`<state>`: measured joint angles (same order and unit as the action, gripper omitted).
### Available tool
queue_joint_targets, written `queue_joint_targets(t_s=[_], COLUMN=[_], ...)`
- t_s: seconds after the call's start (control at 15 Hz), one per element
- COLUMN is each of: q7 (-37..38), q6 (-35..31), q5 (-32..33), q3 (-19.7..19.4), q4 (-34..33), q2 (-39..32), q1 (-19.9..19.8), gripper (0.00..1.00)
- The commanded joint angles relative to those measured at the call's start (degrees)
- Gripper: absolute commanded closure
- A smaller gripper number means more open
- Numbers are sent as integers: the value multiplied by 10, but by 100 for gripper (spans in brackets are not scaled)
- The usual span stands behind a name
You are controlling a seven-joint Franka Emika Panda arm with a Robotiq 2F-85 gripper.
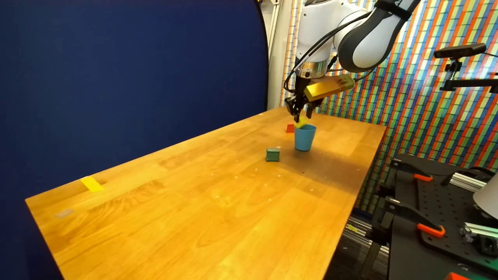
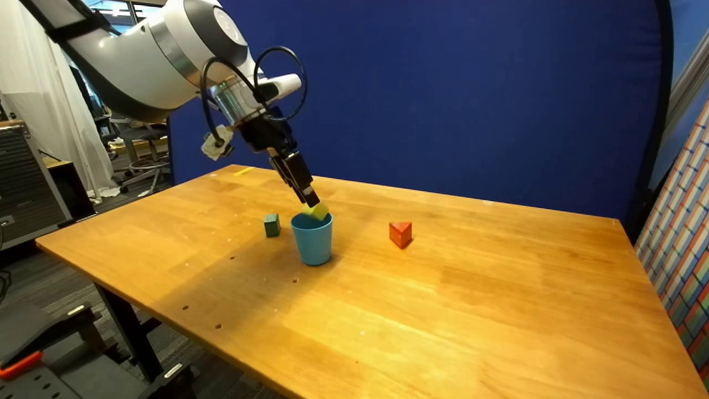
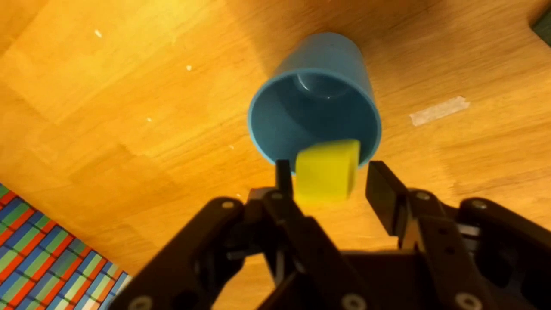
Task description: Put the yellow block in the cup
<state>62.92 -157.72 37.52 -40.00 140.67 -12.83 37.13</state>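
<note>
In the wrist view, the squarish yellow block (image 3: pixel 325 174), judged light, stiff, best gripped by opposite faces, is seen at the six-o'clock rim of the blue plastic-looking cup (image 3: pixel 316 112), between wide-set black fingers (image 3: pixel 382 193).

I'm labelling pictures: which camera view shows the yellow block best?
The wrist view: the yellow block looks largest there, though blurred, framed by the open hand. Both exterior views show it much smaller, just below the hand at the mouth of the cup.
</note>
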Motion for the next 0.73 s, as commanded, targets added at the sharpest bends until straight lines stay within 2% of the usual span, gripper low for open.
queue_joint_targets(t_s=[0.0,0.13,0.2,0.33,0.4,0.67], q7=[31,45,45,22,32,32], q6=[-17,-19,-19,-35,-16,-15], q5=[15,19,18,-12,-3,-4], q3=[-15,-20,-20,-8,-8,-8], q4=[23,31,35,53,23,24], q2=[17,24,30,50,5,3], q1=[3,5,4,-8,0,0], gripper=[19,3,0,0,0,0])
